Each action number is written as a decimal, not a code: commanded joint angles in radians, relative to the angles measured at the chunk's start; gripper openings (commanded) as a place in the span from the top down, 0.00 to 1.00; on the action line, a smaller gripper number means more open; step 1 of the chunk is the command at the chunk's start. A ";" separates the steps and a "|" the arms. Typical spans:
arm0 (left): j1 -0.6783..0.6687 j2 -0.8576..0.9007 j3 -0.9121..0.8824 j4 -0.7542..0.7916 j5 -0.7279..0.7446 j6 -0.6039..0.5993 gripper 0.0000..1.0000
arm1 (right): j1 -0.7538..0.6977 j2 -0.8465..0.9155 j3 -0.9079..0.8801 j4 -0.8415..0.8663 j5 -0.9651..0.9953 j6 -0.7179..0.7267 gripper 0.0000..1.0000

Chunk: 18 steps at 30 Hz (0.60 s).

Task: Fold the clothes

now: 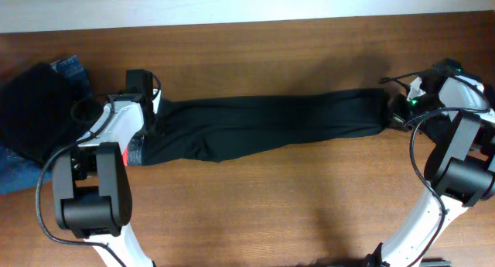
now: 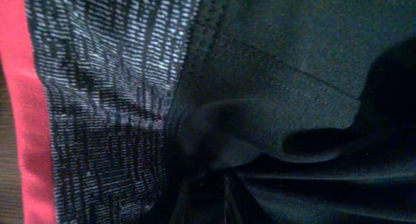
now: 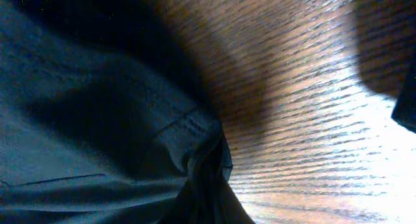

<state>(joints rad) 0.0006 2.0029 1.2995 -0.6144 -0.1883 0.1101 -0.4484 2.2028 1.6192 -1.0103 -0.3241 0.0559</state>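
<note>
**Wooden table [image 1: 309, 205]: one pair of trousers, stretched between my two arms**

- Left gripper [image 1: 153, 118]: my fingers are out of view, but cloth gathers into a pinch under the wrist camera. I judge it clamped on the trousers [image 1: 263, 124] at the waist end.
- Right gripper [image 1: 396, 112]: closed, with the leg hem [image 3: 188, 130] bunched into it.
- Waistband [image 2: 110, 107]: grey knit with red trim [image 2: 26, 120] along its edge. It looks thicker than the legs and is the firmest place to hold.
- Trousers: lying lengthwise across the table, waist at my left, legs at my right.
- Handling, by my judgement: light, limp and stretchy. They will sag and crease, so I should grip seams or hems, both layers together.
- Jeans [image 1: 71, 66]: far left, near the waist end, not part of the job.
</note>
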 commanded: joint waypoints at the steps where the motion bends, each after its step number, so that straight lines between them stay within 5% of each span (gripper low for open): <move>1: -0.001 0.015 -0.006 0.004 -0.010 -0.016 0.81 | -0.003 0.026 -0.014 0.001 0.029 0.000 0.93; 7: -0.001 0.015 -0.006 -0.007 -0.009 -0.016 0.81 | -0.003 0.026 -0.014 0.005 0.027 -0.002 0.96; 11: -0.001 0.015 -0.006 -0.006 -0.010 -0.016 0.82 | 0.010 0.016 -0.014 -0.003 -0.075 -0.170 0.96; 18: -0.001 0.015 -0.006 -0.006 -0.010 -0.016 0.81 | 0.108 -0.130 0.012 -0.058 -0.084 -0.236 0.96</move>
<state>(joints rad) -0.0017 2.0029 1.2995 -0.6170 -0.1886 0.1074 -0.4122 2.1921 1.6192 -1.0286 -0.3805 -0.1081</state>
